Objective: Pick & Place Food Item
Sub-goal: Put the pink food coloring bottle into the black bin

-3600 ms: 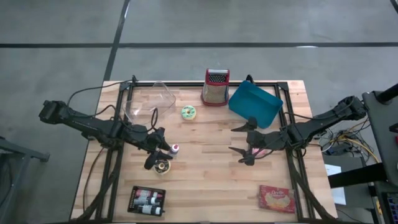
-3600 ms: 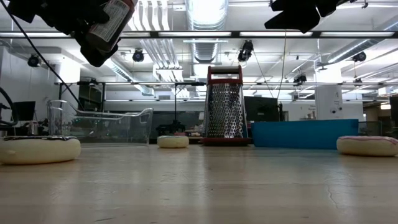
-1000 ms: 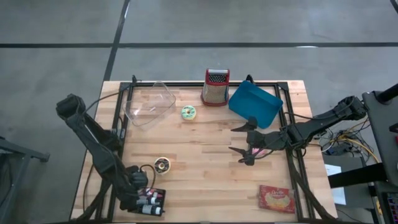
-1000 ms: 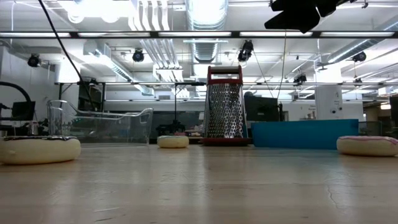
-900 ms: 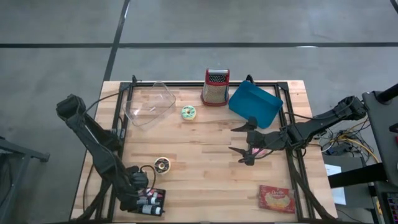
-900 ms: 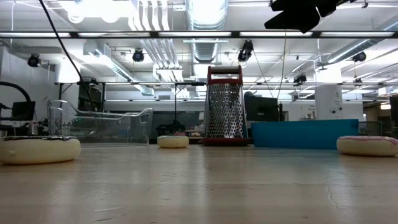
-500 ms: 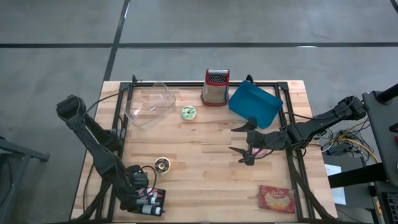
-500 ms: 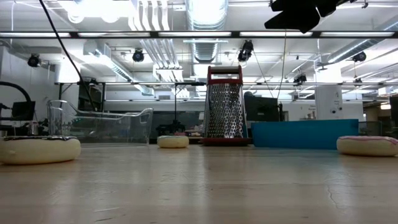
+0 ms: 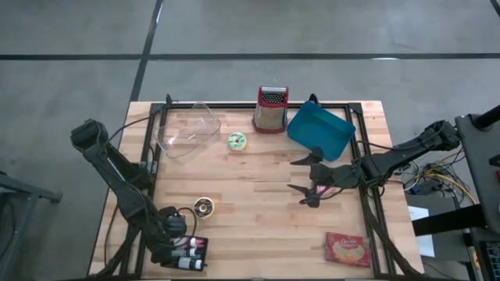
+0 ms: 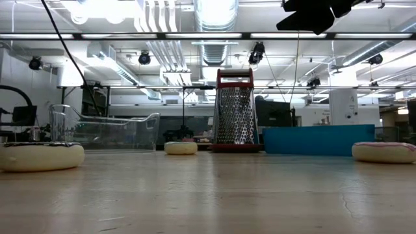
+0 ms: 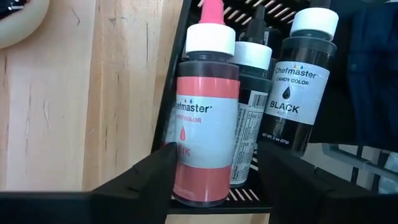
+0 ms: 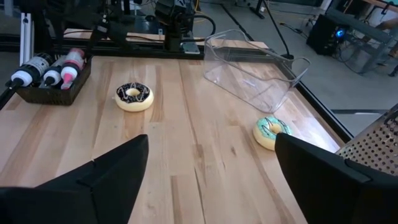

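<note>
Even, bright overhead light fills the scene, with long ceiling tube lamps [image 10: 214, 36] glaring white at 12 o'clock in the low view. The pale wooden butcher-block worktop [image 9: 258, 195] is evenly lit and carries only short, soft shadows. In the left wrist view the pink food-colouring bottle with a white cap [image 11: 205, 118] is sharp, while the foreground is blurred dark. The low view's near boards are soft.
</note>
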`<state>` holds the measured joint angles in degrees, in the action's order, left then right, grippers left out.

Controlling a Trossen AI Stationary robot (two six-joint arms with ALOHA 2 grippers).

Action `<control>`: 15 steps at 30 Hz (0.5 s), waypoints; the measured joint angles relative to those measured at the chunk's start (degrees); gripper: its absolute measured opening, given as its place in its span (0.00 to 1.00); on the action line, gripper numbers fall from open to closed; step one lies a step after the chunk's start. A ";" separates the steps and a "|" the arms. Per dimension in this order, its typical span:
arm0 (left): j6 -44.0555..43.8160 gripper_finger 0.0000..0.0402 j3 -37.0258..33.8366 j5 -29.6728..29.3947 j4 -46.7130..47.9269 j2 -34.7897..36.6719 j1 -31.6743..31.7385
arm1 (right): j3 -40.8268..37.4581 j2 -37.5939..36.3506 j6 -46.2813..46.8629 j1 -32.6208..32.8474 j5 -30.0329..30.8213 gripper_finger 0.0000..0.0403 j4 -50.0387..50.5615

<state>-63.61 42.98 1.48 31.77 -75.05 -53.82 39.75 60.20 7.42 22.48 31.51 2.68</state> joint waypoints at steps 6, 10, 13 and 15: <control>0.00 0.61 0.00 0.02 0.00 0.00 0.00 | 0.00 0.00 -0.02 0.00 0.02 0.84 -0.02; 0.00 0.63 0.00 0.00 0.00 0.00 0.00 | 0.00 0.00 -0.02 0.00 0.00 0.85 0.00; 0.00 0.64 -0.02 0.00 0.00 0.00 0.00 | 0.00 0.00 -0.08 0.00 0.01 0.86 -0.02; 0.00 0.65 -0.02 -0.01 -0.02 0.02 0.00 | 0.00 0.00 -0.06 0.00 0.00 0.87 -0.01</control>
<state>-63.61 42.96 1.46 31.75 -75.02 -53.82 39.75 60.20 7.36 22.48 31.51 2.67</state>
